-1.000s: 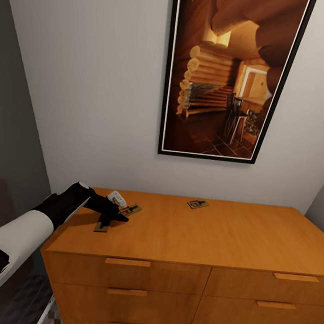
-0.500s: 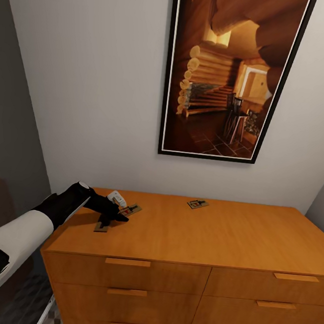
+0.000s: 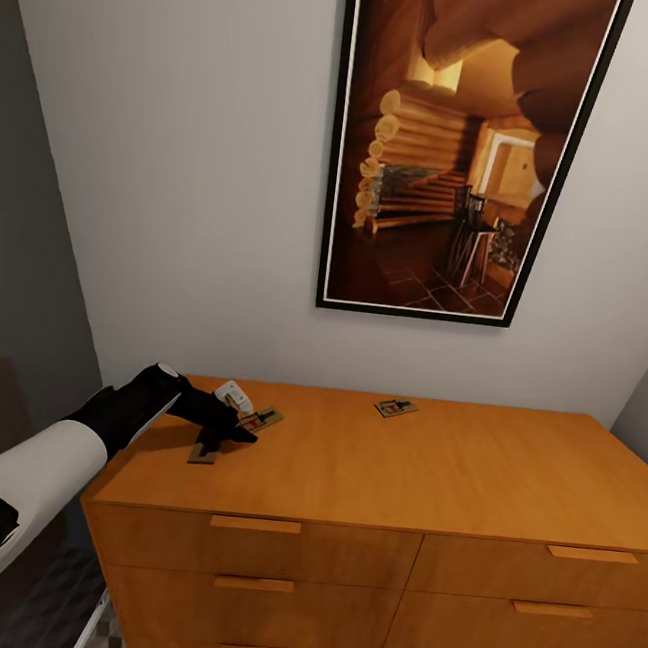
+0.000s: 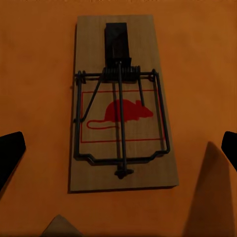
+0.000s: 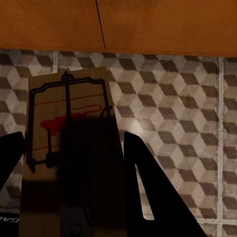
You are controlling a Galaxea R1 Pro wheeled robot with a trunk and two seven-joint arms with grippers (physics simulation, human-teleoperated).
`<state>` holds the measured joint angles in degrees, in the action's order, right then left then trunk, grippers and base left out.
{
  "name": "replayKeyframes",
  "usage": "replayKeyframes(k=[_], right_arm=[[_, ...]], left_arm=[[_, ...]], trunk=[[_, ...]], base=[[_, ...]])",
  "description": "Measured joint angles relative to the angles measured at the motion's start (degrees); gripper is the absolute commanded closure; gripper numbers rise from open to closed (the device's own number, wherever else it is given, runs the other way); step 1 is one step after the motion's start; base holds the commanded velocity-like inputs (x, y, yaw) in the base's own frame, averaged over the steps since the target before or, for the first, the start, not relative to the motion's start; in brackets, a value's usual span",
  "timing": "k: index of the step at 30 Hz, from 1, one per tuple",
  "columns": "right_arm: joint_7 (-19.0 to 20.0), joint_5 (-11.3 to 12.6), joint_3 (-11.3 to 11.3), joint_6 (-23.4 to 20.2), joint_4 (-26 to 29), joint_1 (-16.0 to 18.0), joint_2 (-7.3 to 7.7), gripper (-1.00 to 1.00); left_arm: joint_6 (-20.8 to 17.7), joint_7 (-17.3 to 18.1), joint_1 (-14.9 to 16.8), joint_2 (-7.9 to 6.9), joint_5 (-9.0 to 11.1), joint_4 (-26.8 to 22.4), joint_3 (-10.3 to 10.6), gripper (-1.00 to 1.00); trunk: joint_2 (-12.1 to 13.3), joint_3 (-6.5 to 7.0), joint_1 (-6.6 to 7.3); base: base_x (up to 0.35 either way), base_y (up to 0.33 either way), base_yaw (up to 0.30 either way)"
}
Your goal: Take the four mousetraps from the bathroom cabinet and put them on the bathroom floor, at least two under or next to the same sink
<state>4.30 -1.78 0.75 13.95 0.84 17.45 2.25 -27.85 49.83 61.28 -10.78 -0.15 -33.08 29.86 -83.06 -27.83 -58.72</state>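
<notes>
Nothing is being seen to change across the last second: in the head view the left gripper is being held in the same spot over the left end of the cabinet, and the mousetraps on its top are lying exactly where they were, so the pick is judged to be paused just short of the grasp rather than advancing. In the left wrist view one mousetrap is being framed squarely between the two dark fingertips, which are spread wide at either side and are touching nothing; the claw is being kept fully parted and empty above the board. A second trap is lying just beside the gripper, a tan board is showing under it, and a further trap is resting well apart toward the back edge, below the framed picture. In the right wrist view the right gripper is being seen clamped on another mousetrap, held above the bathroom floor in front of the drawer fronts; that one is not yet set down. Partial lettering is being made out at the lower left of the right wrist view; only a red mouse silhouette inside a red outline is printed on the boards.
</notes>
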Motion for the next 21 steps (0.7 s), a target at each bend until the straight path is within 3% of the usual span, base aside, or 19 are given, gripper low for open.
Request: replayKeyframes(k=[4,5,21], right_arm=[[-0.02,0.00,0.00,0.01,0.00,0.00,-0.03,1.00],[-0.02,0.00,0.00,0.01,0.00,0.00,-0.04,1.00],[-0.02,0.00,0.00,0.05,0.00,0.00,-0.07,1.00]], left_arm=[[-0.01,0.00,0.01,0.00,0.00,0.00,0.01,-1.00],[0.00,-0.01,0.01,0.00,-0.01,0.00,0.00,1.00],[-0.25,-0.07,0.02,0.00,0.25,-0.02,0.02,1.00]], trunk=[[0.00,0.00,0.00],[0.00,0.00,0.00],[0.00,0.00,0.00]], base=[[0.000,0.000,0.000],[0.000,0.000,0.000],[0.000,0.000,0.000]])
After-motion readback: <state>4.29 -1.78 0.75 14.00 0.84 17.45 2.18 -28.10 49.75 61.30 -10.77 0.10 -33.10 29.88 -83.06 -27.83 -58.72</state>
